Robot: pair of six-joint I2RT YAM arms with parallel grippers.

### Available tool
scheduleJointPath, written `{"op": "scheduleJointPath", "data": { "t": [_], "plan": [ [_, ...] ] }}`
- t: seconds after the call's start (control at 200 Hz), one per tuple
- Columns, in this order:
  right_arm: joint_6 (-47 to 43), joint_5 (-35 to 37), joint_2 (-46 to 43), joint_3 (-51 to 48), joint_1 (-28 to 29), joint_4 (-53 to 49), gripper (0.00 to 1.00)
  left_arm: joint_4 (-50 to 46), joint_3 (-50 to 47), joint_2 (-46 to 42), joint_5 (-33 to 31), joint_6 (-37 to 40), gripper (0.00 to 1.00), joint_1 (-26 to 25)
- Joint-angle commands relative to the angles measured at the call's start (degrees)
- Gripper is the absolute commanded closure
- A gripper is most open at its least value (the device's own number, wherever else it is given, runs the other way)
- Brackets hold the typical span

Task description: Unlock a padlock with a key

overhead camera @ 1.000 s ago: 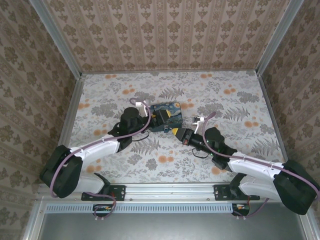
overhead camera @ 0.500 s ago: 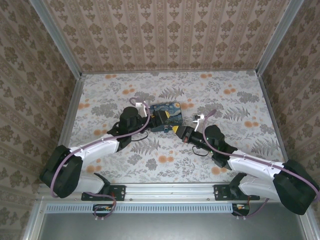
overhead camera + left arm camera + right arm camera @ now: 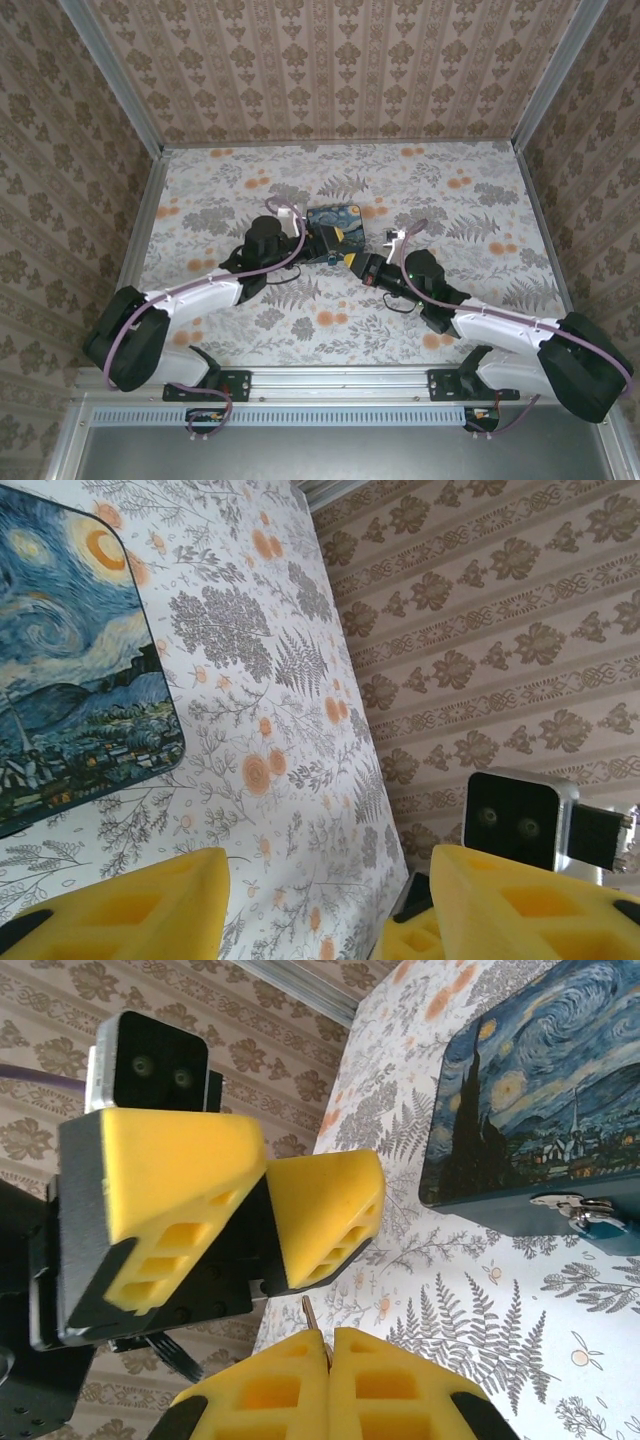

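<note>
padlock (image 3: 585, 1210) hangs on the painted box's (image 3: 530, 1110) front edge. right gripper (image 3: 328, 1338) is pinched tight on what looks like the key (image 3: 308, 1312); left gripper (image 3: 325, 910) stands half open, empty.

White arms (image 3: 200, 292), purple cables (image 3: 283, 207), yellow tool fingers (image 3: 270, 1390)

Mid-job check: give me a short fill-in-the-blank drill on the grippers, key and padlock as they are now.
1. The right gripper is shut on the ____.
2. The padlock sits on the side wall of the starry-night ____.
3. The left gripper has its jaws ____, with nothing between them.

Missing words: key; box; open.
</note>
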Motion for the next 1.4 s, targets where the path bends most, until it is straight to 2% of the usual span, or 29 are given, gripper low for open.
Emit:
{"op": "scheduleJointPath", "data": {
  "t": [0.0, 0.14, 0.415, 0.555, 0.675, 0.985, 1.395],
  "plan": [
    [-0.1, 0.7, 0.4, 0.9, -1.1, -0.1, 1.0, 1.5, -1.6, -0.7, -1.0, -0.1, 0.43, 0.2],
    [0.3, 1.2, -0.1, 0.3, -3.9, -2.0, 1.0, 0.4, -4.0, -2.0, -3.1, 1.5, 0.39, 0.5],
    [-1.8, 1.2, -0.3, 3.3, -9.7, -8.3, 1.0, -9.6, -5.1, -4.0, -7.4, 12.7, 0.24, -0.3],
    [-4.9, -0.2, 1.5, 7.1, -11.1, -12.5, 1.0, -15.2, -4.7, -4.4, -11.5, 19.4, 0.23, -1.9],
    [-6.0, -1.6, 4.9, 9.5, -11.9, -12.7, 1.0, -16.6, -4.7, -3.2, -13.9, 23.8, 0.23, -3.4],
    [-5.3, -5.2, 13.3, 13.6, -12.4, -9.5, 1.0, -11.8, -5.2, 2.7, -18.6, 29.2, 0.26, -5.8],
    [-5.4, -8.1, 21.6, 20.7, -13.0, -10.7, 1.0, -1.1, -5.1, 12.4, -19.7, 32.3, 0.28, -6.0]
  ]
}}
